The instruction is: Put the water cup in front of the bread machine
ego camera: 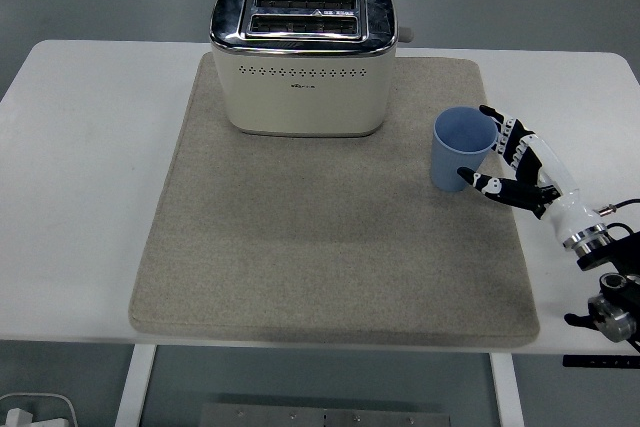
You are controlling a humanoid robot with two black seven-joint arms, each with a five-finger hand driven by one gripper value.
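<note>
Between the thumb and the upper fingers (503, 133) of the right hand (515, 165) sits the blue cup (463, 150). Fingers spread, wrapping toward the cup's right wall; contact looks begun or very near, but a closed grip is not evident. Thumb low at the cup's near side, other fingers up by the rim's far-right edge.

Cup: likely light plastic, stiff, smooth-walled, so possibly slippery and easy to tip or shove. Best hold judged mid-wall, thumb opposing fingers, below the rim.

Look: pale blue, plain, slightly tapered, upright, mouth open; no contents visible.

Outward: cup stands on the right part of the grey-beige mat (300, 247), left of the palm. Further left and beyond the fingertips, the cream toaster (303, 77) with chrome top. Mat lies on the white table (80, 177). Left arm out of view.
</note>
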